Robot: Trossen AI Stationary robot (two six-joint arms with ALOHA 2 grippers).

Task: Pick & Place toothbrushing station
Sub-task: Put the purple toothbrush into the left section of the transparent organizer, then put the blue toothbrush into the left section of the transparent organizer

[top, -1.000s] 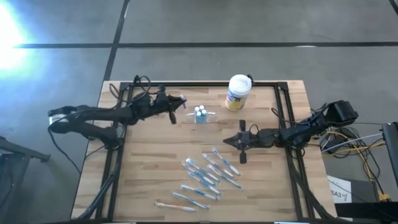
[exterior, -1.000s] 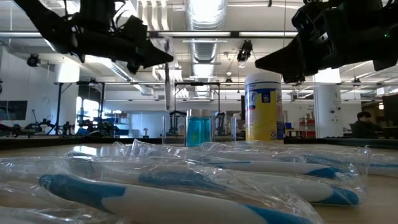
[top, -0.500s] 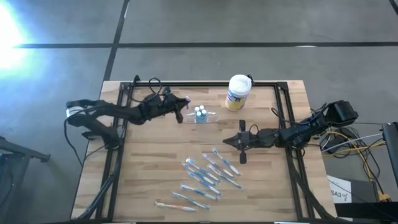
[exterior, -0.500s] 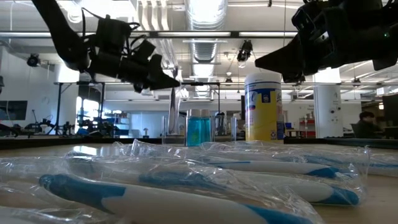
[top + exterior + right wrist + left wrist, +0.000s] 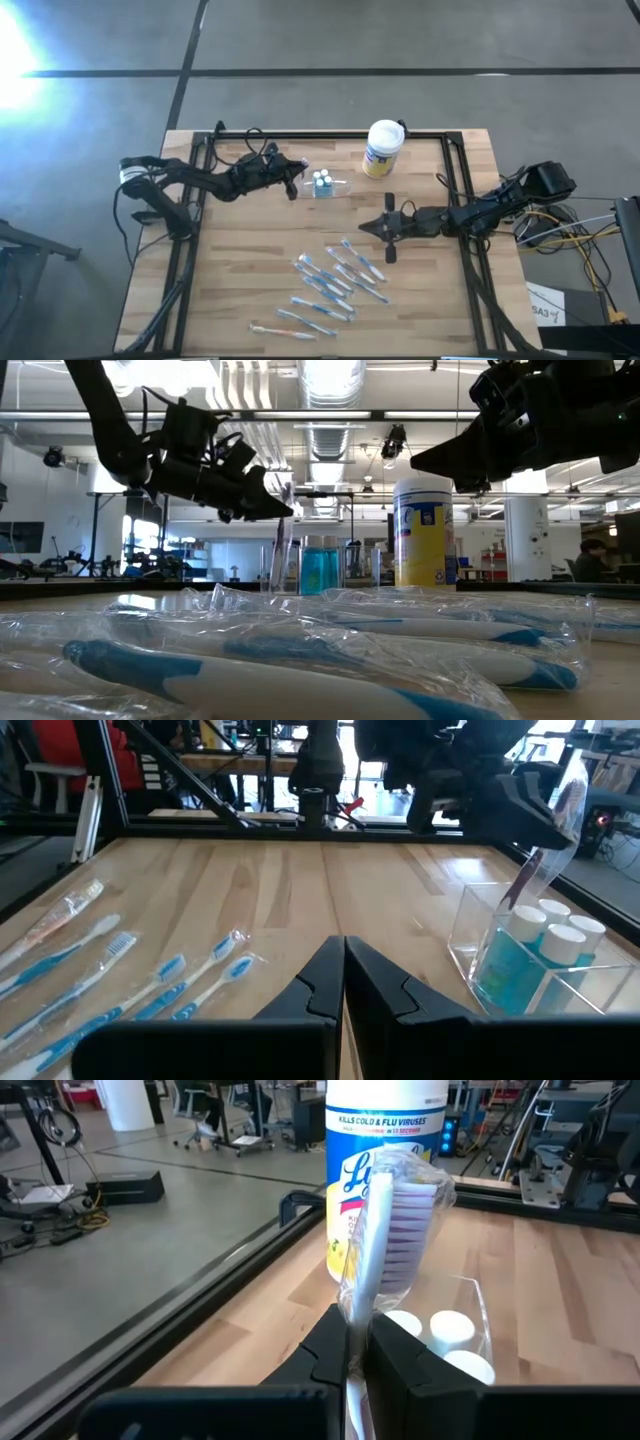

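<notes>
At the left of the high view, the left arm is reaching across the wooden counter [image 5: 230,290] toward the middle, and the left tool [image 5: 291,176] is pinching a wrapped toothbrush [image 5: 385,1230] between its closed fingers, bristle end standing up. Just right of it, in the upper middle of the frame, the toothbrushing station [image 5: 327,186] is sitting on the counter, a low clear holder with white-capped blue bottles [image 5: 520,955] inside. Further right and a little higher, a white canister [image 5: 382,148] with a yellow label is standing upright. Below centre, a scatter of wrapped blue-and-white toothbrushes [image 5: 335,285] is lying across the boards. At the right, the right tool [image 5: 389,228] is hovering over bare wood, its fingers closed on nothing. A black metal frame [image 5: 190,260] is edging the counter, which is standing on a grey concrete floor [image 5: 400,40]. In the low view, a bright workshop with ceiling lights [image 5: 325,380] is stretching behind, and a person [image 5: 585,560] is sitting at the far right.
</notes>
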